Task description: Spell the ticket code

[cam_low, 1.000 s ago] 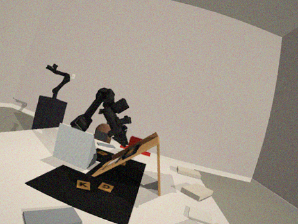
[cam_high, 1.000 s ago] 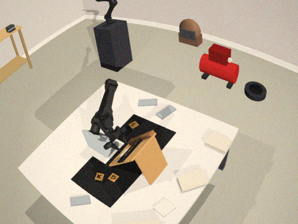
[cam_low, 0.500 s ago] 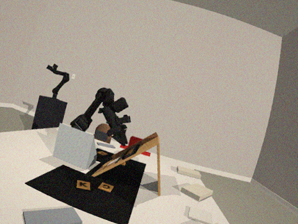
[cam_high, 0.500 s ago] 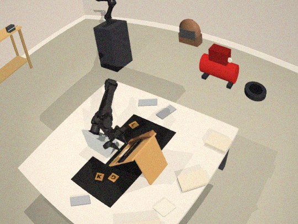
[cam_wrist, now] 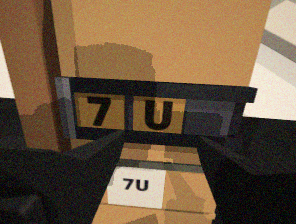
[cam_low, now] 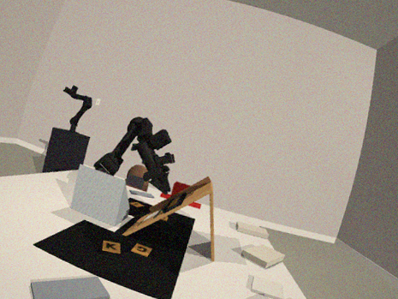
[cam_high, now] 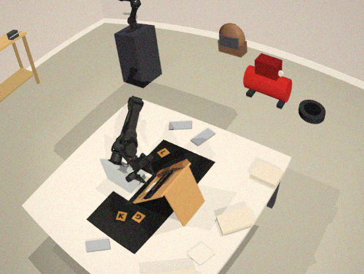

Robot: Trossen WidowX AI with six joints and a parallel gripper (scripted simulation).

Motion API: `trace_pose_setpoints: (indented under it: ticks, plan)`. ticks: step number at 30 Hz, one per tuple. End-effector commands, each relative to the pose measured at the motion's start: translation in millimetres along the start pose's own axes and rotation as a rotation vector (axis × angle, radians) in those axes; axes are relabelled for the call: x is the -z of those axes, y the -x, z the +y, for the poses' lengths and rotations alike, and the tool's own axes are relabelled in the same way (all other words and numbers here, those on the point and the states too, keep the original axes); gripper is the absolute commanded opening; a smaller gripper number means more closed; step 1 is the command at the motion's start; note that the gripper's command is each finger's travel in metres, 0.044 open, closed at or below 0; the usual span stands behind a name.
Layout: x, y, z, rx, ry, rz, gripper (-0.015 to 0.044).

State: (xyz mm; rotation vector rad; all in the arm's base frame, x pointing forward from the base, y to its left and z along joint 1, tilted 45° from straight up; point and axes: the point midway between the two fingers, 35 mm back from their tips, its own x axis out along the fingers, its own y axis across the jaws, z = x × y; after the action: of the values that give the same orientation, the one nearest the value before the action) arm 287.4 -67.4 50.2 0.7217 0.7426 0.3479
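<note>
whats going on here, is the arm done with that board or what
A black single arm's gripper hangs open and empty in front of a slanted tan wooden board. The board's dark letter rail holds orange tiles reading 7 then U, matching the white ticket printed 7U below it. Spare K, G and L tiles lie on the black mat.

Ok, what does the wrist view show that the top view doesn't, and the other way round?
Only the wrist view lets you read the rail: tiles 7 and U sit side by side, matching the white ticket printed 7U.

Only the top view shows the spare tiles L, K and G lying on the black mat, and the open gripper holding nothing.

Both show the tan board.
</note>
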Motion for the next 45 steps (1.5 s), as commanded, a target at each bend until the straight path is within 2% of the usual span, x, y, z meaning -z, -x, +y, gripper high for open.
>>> trace_pose_setpoints:
  ticks: [1,14,25,35,45]
  plan:
    - [-3,1,1,-0.003,0.009,-0.004,0.0295]
    - [-5,1,1,-0.003,0.009,-0.004,0.0295]
    - [-2,0,0,0.0,0.0,0.0,0.0006]
    - [-4,-1,-2,0.007,-0.002,0.02,0.0]
    - [-25,-17,-29,0.055,-0.006,0.378,0.0]
